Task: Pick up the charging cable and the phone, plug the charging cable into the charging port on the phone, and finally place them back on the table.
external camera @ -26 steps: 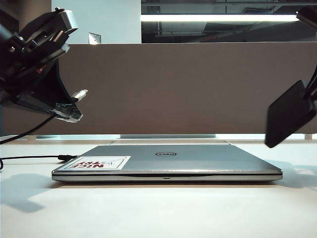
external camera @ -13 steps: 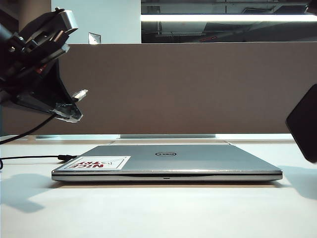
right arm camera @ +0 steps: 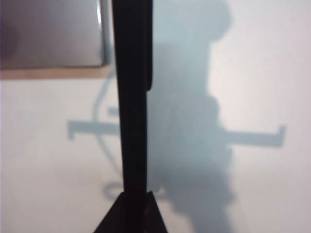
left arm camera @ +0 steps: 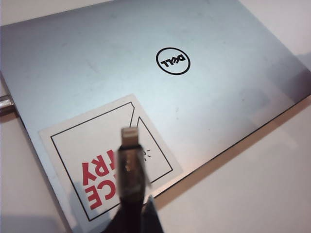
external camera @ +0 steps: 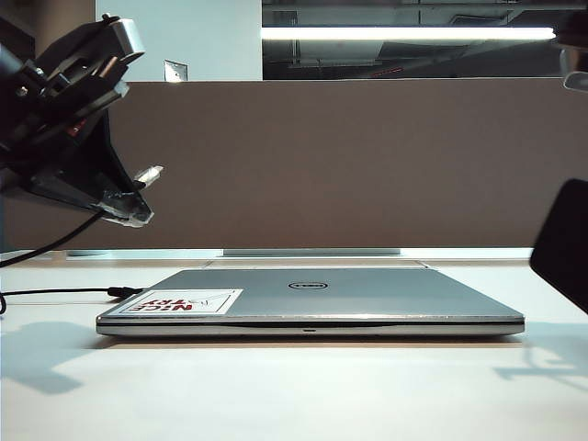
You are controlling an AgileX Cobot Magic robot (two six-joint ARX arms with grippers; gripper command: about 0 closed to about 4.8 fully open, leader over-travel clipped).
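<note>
Item: left claw [external camera: 138,197], raised at far left above the white worktop [external camera: 294,395], clenched on the long thin black charging cable [external camera: 55,241], its silvery plug [left arm camera: 130,136] aimed out over the closed silver Dell laptop [external camera: 312,299], seemingly presented for mating. Right claw [right arm camera: 131,213], at the right edge, clamped the thin black phone [right arm camera: 131,97] edge-on, clear of the worktop, well apart from the plug. Port not discernible.
</note>
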